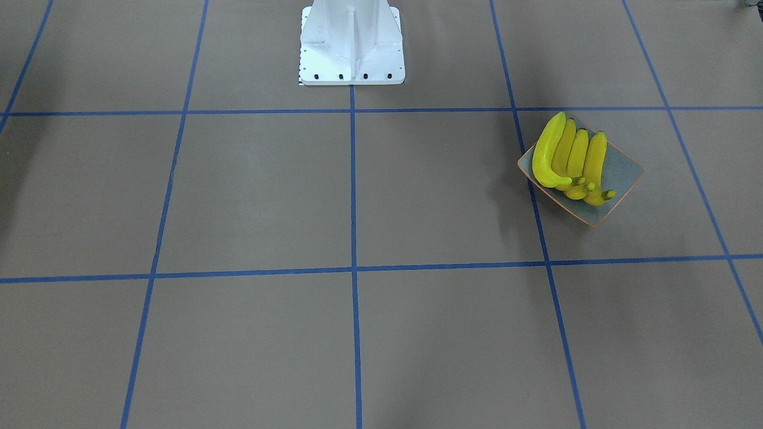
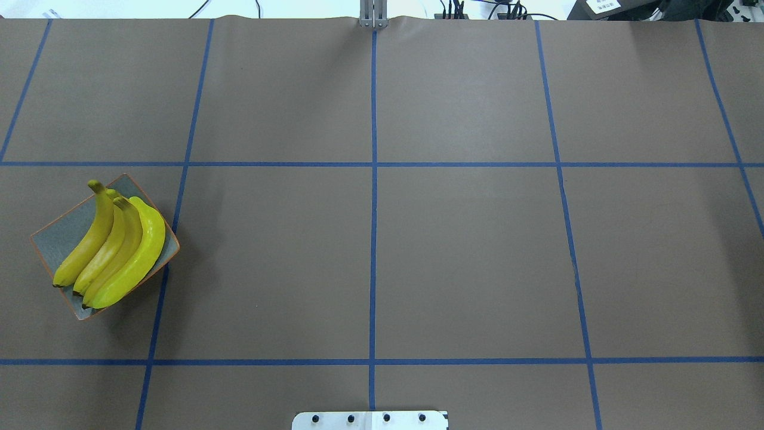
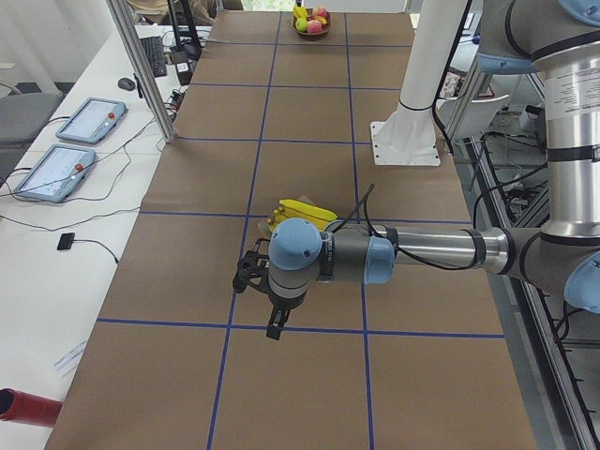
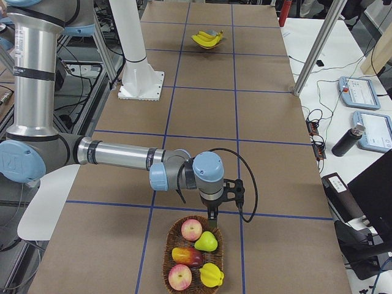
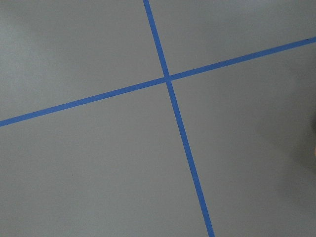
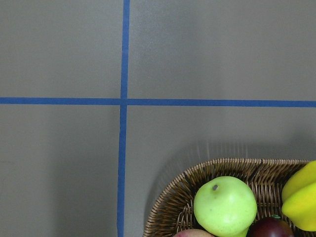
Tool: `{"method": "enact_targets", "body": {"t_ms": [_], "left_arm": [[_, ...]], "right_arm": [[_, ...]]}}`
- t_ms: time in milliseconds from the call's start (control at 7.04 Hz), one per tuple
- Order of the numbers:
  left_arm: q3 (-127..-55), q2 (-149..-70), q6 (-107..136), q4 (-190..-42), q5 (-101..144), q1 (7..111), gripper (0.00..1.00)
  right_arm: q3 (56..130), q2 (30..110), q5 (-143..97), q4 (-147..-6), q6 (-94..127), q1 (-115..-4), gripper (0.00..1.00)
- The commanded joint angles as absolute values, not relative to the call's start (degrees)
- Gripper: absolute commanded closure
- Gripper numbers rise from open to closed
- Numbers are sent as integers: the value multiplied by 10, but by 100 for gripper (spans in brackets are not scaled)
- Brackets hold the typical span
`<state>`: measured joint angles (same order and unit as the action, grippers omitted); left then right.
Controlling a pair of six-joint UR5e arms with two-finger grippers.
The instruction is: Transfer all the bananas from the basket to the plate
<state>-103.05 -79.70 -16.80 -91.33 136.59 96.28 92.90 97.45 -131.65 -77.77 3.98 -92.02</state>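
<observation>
Overhead exterior shows four bananas [image 2: 113, 245] resting on the plate [image 2: 57, 239], so I judge the transfer done; both hands are open and empty.

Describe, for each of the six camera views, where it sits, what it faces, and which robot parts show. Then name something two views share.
Front-facing: across the table, looking down; white base, bananas on plate.
Overhead: behind the robot; base edge, the same plate.
Exterior left: table's left end; left gripper.
Exterior right: right end; right gripper near basket.
Left wrist: straight down; only taped table.
Right wrist: down at the basket; no robot parts.
Shared: front-facing and overhead both show the bananas.
</observation>
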Motion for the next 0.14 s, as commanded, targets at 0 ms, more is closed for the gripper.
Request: {"method": "enact_targets", "body": {"t_ms": [0], "left_arm": [[-1031, -797, -168, -913, 1366, 962, 0]], "right_arm": [[929, 978, -1317, -777, 40, -920, 0]]}}
